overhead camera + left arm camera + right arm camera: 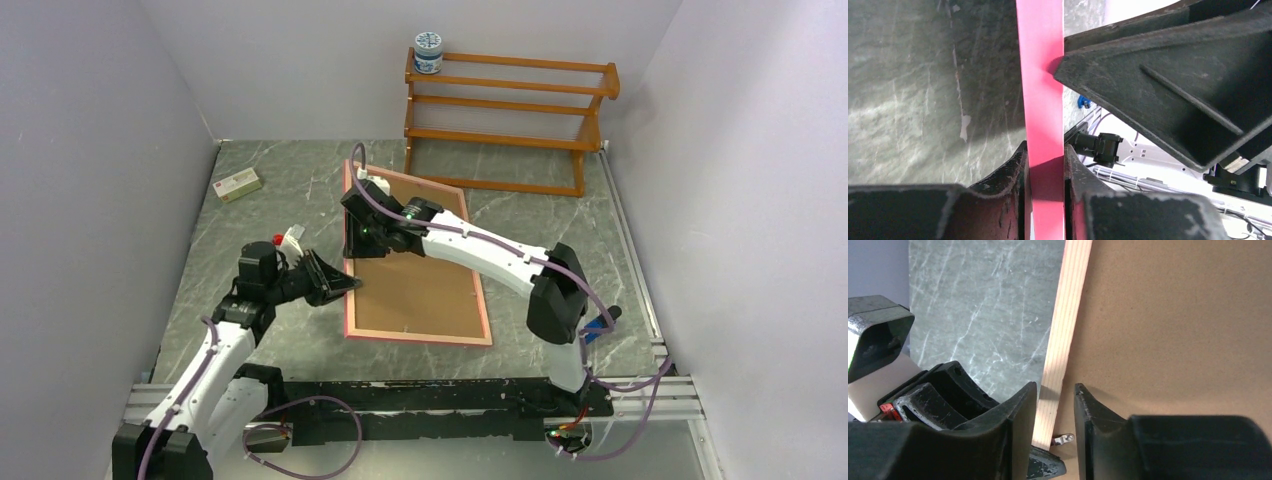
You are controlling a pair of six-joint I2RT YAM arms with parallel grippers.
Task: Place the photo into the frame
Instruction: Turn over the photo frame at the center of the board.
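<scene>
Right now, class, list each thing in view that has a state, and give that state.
frame: back side up, left rail gripped.
brown panel: seated in the frame's back.
left gripper: fingers shut on the frame.
right gripper: fingers apart above the frame's rail, holding nothing.
jar: upright on the rack's top shelf.
small box: lying flat.

Looks like a robotics lab cell. Boxed in by plain pale panels [300, 60] behind and either side of the wooden rack [510, 120]; floored with marble-look tabletop [290, 190] before it; edged farthest from it with aluminium rail [650, 405] and loose purple cables [357, 425].
</scene>
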